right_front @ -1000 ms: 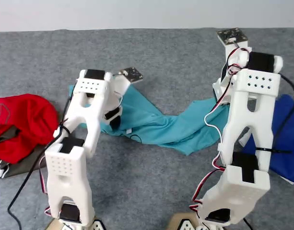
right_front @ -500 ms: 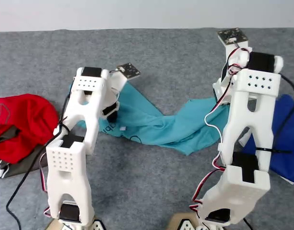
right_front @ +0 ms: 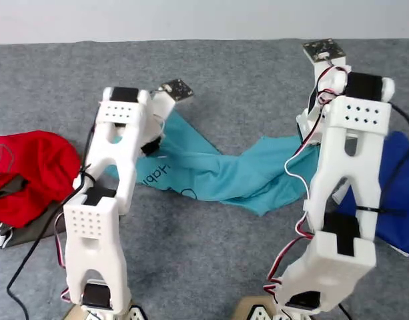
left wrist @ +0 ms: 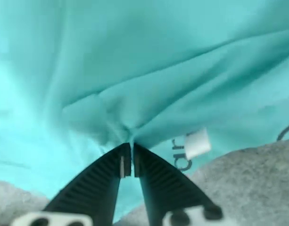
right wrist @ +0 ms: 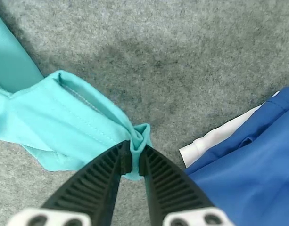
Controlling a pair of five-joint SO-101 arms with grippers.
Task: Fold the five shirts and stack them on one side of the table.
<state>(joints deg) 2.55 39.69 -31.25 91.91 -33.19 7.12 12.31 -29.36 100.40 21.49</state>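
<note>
Teal shirt (right_front: 217, 173), dark lettering, centre. Red shirt (right_front: 31, 170) at nine o'clock over a grey shirt (right_front: 29, 231). Blue shirt (right_front: 397, 193), white trim, at three o'clock. Speckled grey table (right_front: 204, 253). White arms (right_front: 97, 220).

Teal shirt (right_front: 217, 175) stretched between red shirt (right_front: 31, 173), blue shirt (right_front: 401, 180)

The crumpled teal cloth shirt (right_front: 217, 175) lies stretched across the middle of the grey carpeted table (right_front: 224, 87). One end is pinched in the left gripper (left wrist: 127, 160), the other in the right gripper (right wrist: 133, 155). Far left, a bunched red cloth shirt (right_front: 31, 170) rests on a dark grey garment (right_front: 17, 230). A blue cloth shirt (right_front: 397, 200) lies just beside the right gripper, at the table's right edge.
</note>
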